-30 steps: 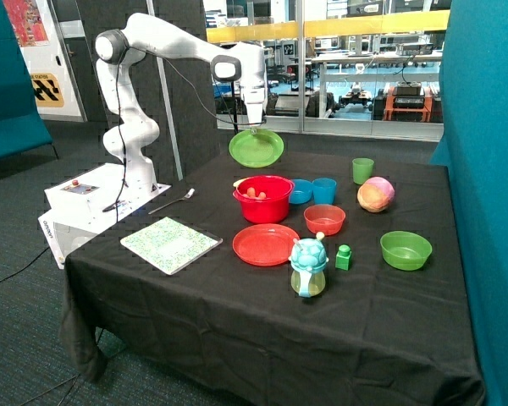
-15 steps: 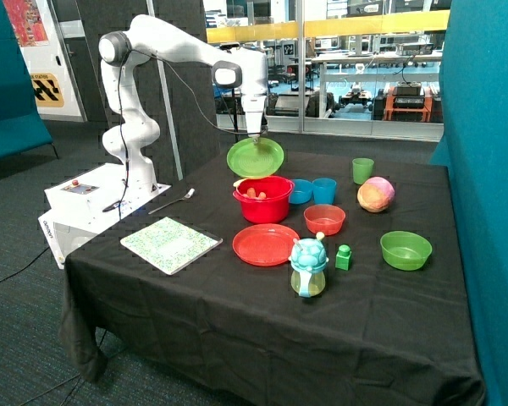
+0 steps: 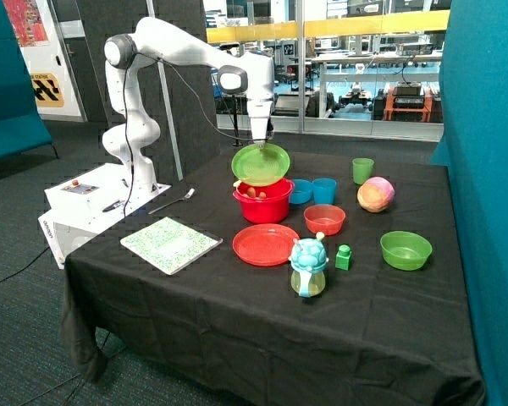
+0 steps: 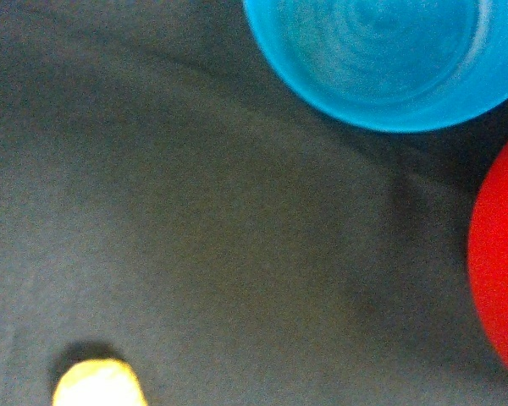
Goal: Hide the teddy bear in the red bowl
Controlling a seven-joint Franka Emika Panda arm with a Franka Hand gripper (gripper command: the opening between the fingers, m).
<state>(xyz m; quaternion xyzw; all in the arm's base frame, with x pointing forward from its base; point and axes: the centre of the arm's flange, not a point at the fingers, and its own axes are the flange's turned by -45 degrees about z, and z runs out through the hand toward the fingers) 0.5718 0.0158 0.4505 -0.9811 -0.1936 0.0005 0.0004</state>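
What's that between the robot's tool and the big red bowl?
A green plate, seen in the outside view. The tool holds it by its far edge, tilted, right above the red bowl where the teddy bear sits.

No legible text anywhere, only unreadable marks on a yellow-and-black wall sign [image 3: 47,89].

I've brought the gripper [image 3: 262,139] and its green plate [image 3: 260,164] forward and down, now just above the red bowl [image 3: 263,200].

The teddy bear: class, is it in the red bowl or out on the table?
In. The teddy bear sits inside the red bowl; the gripper holds a green plate above it.
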